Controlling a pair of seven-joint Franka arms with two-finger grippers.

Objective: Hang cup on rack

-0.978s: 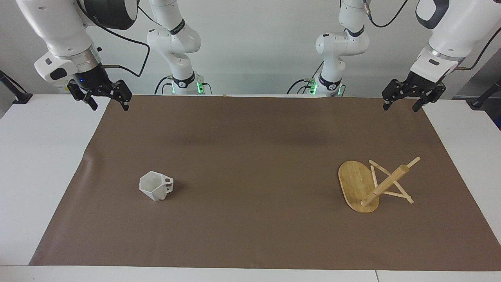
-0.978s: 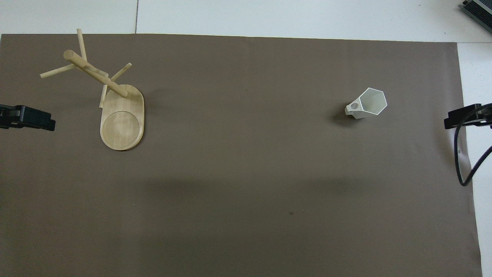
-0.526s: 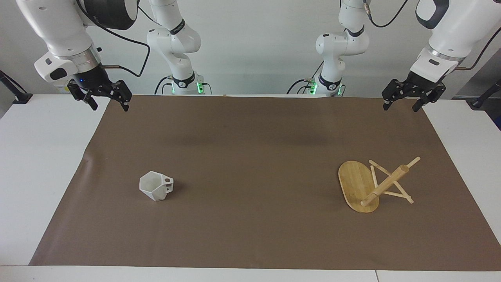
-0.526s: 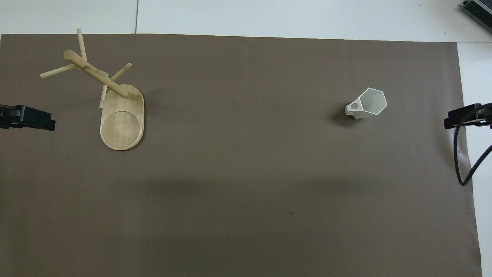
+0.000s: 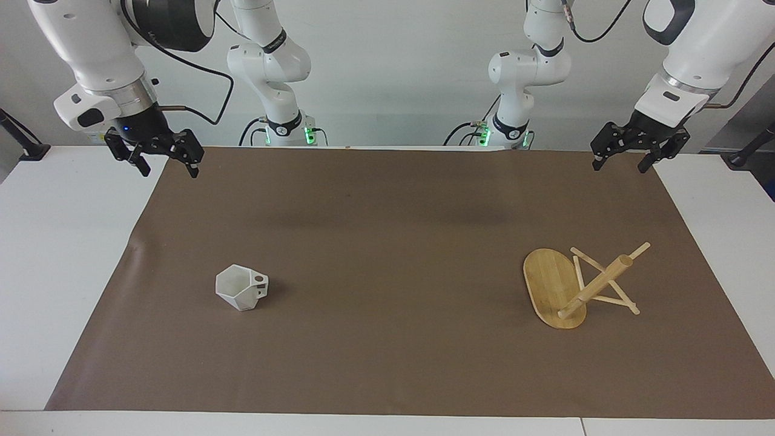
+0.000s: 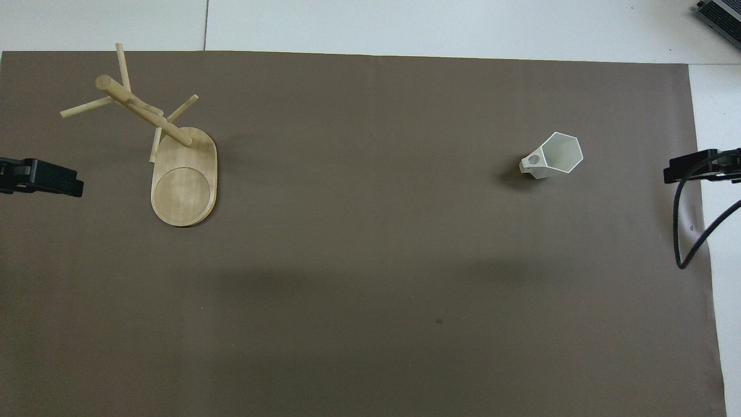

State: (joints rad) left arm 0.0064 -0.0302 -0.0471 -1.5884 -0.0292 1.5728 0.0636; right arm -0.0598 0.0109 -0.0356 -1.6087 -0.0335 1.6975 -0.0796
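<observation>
The cup (image 5: 241, 287) stands upright on the brown mat (image 5: 387, 242) toward the right arm's end of the counter (image 5: 66, 254), well apart from the right gripper (image 5: 163, 163), which hangs over the mat's side with its jaws wide and holding nothing. The rack (image 5: 575, 287) stands on its oval base toward the left arm's end, its post and crossing pegs free of any cup. The left gripper (image 5: 623, 160) hangs over the mat's other side, well apart from the rack, jaws wide and holding nothing. Cup and rack sit well apart from each other.
</observation>
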